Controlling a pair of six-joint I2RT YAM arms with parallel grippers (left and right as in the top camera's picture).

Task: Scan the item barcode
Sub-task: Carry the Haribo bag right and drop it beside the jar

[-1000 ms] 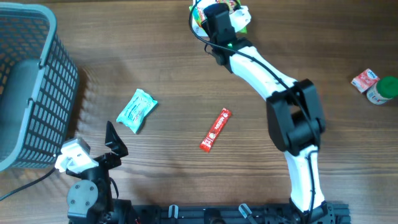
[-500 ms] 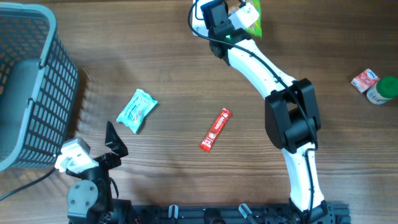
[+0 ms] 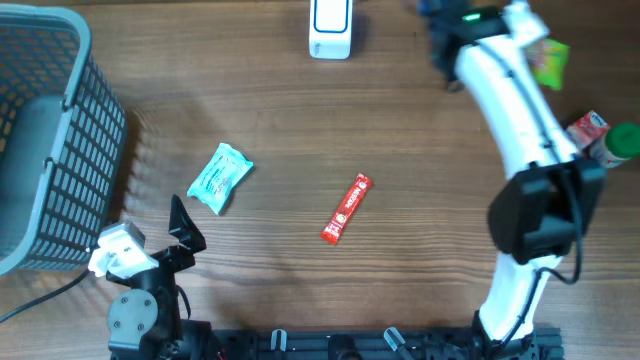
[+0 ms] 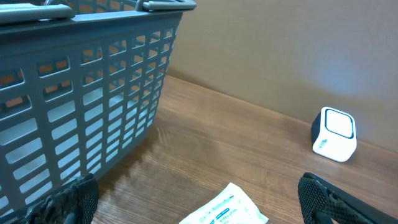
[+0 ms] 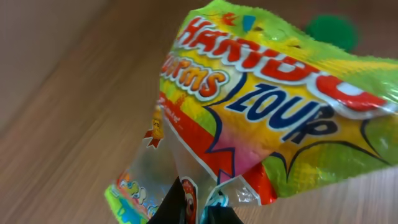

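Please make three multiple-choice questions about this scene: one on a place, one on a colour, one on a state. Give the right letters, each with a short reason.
1. Where does the scanner stand?
A. at the far edge of the table
B. in the basket
C. beside the red stick

2. What colour is the packet nearest the left gripper?
A. red
B. teal
C. black

3. The right gripper is:
A. open and empty
B. out of every view
C. shut on the candy bag

Answers: 1 A, it sits alone at the top of the overhead view; 2 B, its wrapper is teal with white; 3 C, the right wrist view shows it pinching the candy bag's lower edge.
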